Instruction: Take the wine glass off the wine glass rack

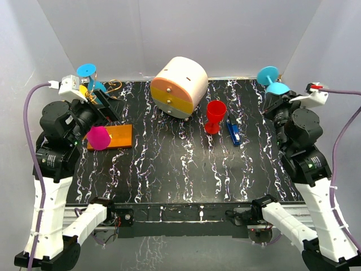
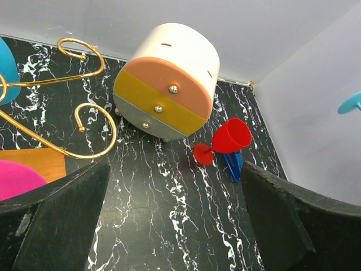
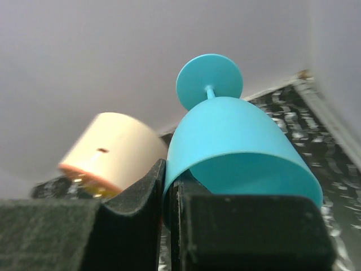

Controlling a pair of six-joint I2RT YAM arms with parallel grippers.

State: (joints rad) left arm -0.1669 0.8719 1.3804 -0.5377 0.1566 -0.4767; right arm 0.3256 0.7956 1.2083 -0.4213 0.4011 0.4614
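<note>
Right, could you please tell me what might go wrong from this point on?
The right claw pinches only the rim wall of the turquoise plastic wine glass, so the glass may slip or twist out. The open left claw sits close to the gold wire rack, with a pink plastic glass over its orange base. A careless swing could knock that glass loose.

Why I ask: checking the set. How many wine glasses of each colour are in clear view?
Blue: 2, the left blue wine glass at the wine glass rack, the right blue wine glass in the right gripper
Pink: 1, the pink wine glass
Red: 1, the red wine glass
Total: 4
Yellow patch by the rack: too hidden to count.
</note>
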